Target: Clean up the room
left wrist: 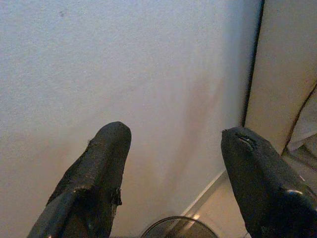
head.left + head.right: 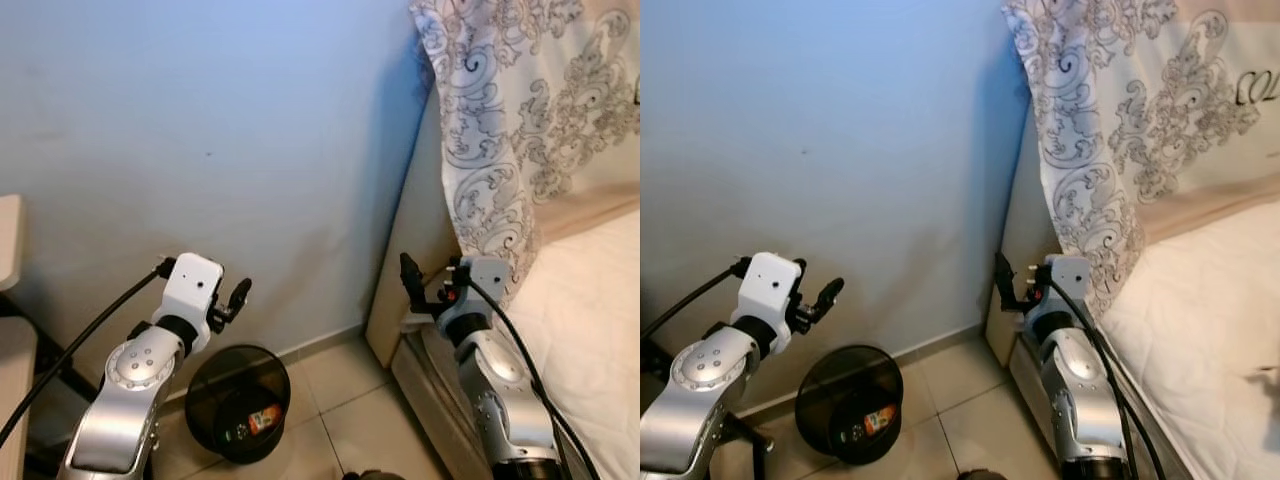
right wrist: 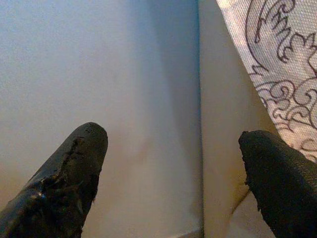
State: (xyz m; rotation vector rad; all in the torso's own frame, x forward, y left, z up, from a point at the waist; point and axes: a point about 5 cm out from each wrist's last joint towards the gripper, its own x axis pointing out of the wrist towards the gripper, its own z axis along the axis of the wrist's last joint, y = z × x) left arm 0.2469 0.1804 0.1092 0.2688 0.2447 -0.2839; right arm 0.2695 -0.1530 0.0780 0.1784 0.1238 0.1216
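A round black waste bin (image 2: 238, 400) stands on the tiled floor against the pale blue wall, with a small red and white wrapper (image 2: 264, 418) and other bits inside. My left gripper (image 2: 236, 297) is raised above the bin, open and holding nothing, pointing at the wall. In the left wrist view its two black fingers (image 1: 101, 173) stand well apart and the bin's rim (image 1: 178, 225) shows below. My right gripper (image 2: 410, 275) is raised beside the bed's headboard edge, open and holding nothing. Its fingers (image 3: 74, 173) are spread wide in the right wrist view.
A bed with a cream mattress (image 2: 590, 330) fills the right side, with a patterned white and grey sheet (image 2: 510, 110) hanging over the beige headboard (image 2: 415, 230). A pale shelf or table edge (image 2: 10, 240) shows at far left. Beige floor tiles (image 2: 350, 400) lie between bin and bed.
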